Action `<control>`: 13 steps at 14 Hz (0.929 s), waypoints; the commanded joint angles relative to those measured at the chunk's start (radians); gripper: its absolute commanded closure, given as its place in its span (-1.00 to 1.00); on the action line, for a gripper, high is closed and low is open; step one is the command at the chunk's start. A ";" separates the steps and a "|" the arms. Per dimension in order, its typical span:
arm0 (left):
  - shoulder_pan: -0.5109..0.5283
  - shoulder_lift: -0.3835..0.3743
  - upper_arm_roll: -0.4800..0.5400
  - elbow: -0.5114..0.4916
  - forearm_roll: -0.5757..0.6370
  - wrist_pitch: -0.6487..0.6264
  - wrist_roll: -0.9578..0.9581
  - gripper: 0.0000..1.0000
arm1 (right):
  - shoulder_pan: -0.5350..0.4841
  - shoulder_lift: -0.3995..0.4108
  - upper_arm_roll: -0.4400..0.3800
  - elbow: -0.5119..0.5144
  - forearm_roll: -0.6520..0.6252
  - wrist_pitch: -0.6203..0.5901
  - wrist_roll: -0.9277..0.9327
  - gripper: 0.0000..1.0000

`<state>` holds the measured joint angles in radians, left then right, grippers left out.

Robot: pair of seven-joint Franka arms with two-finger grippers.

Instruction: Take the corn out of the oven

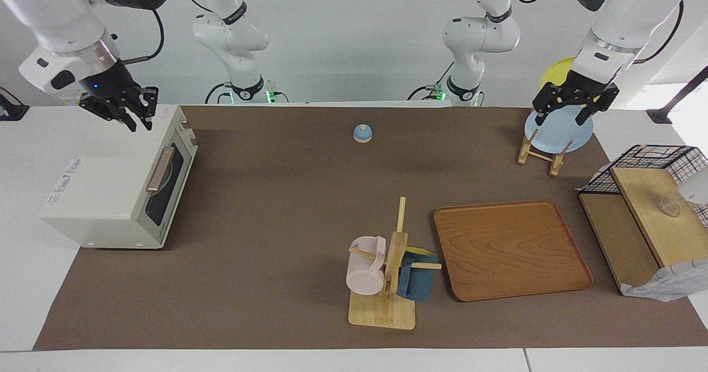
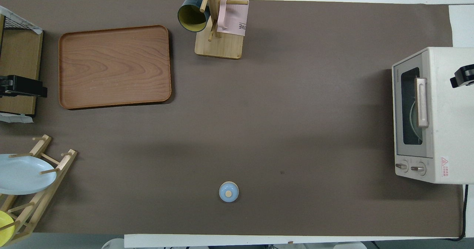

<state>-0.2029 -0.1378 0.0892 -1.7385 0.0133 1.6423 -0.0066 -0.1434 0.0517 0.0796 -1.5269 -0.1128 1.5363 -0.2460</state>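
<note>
Two white robot arms stand at one long edge of a desk (image 1: 287, 217) covered by a brown mat. The right arm bends down from above so that its black right gripper (image 1: 133, 119) hangs in the air over the top of the oven (image 1: 119, 181), at the corner closest to the robots; its fingers are only partly open and hold nothing. The left arm reaches down at the other end of the desk, and the left gripper (image 1: 561, 113) hovers over the wire basket, near a pale blue plate (image 1: 558, 131) standing in a wooden dish rack (image 1: 539, 153). Its fingers are wide apart and empty, and no contact with the plate can be made out.

The oven is a boxy cream-white toaster oven at the right arm's end of the desk. Its dark glass door is closed, with a tan bar handle (image 2: 421, 101) across it and two small knobs (image 2: 409, 167) beside the door. Through the glass only a pale curved shape shows; the corn cannot be seen in either view.

Mid-desk sits a small blue round object (image 1: 362, 133). A wooden tray (image 1: 511, 250) lies bare toward the left arm's end, beside a wooden mug stand (image 1: 387, 283) carrying a pink mug (image 1: 365, 270) and a dark blue mug (image 1: 417, 278). A black wire basket (image 1: 652, 164) stands at the left arm's end of the desk.
</note>
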 commanded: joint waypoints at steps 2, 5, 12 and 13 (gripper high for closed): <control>0.002 -0.005 0.003 0.004 0.001 -0.018 0.005 -1.00 | -0.004 0.002 0.002 -0.146 -0.054 0.103 -0.024 1.00; 0.002 -0.005 0.003 0.004 0.001 -0.018 0.004 -1.00 | -0.010 0.002 0.003 -0.202 -0.054 0.139 -0.022 1.00; 0.002 -0.005 0.003 0.005 0.001 -0.018 0.005 -1.00 | -0.010 0.008 0.002 -0.315 -0.083 0.229 -0.067 1.00; 0.002 -0.005 0.003 0.005 0.001 -0.018 0.004 -1.00 | -0.011 0.008 0.003 -0.317 -0.106 0.229 -0.090 1.00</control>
<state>-0.2029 -0.1378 0.0892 -1.7385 0.0133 1.6417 -0.0066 -0.1423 0.0807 0.0759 -1.8162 -0.1860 1.7503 -0.2853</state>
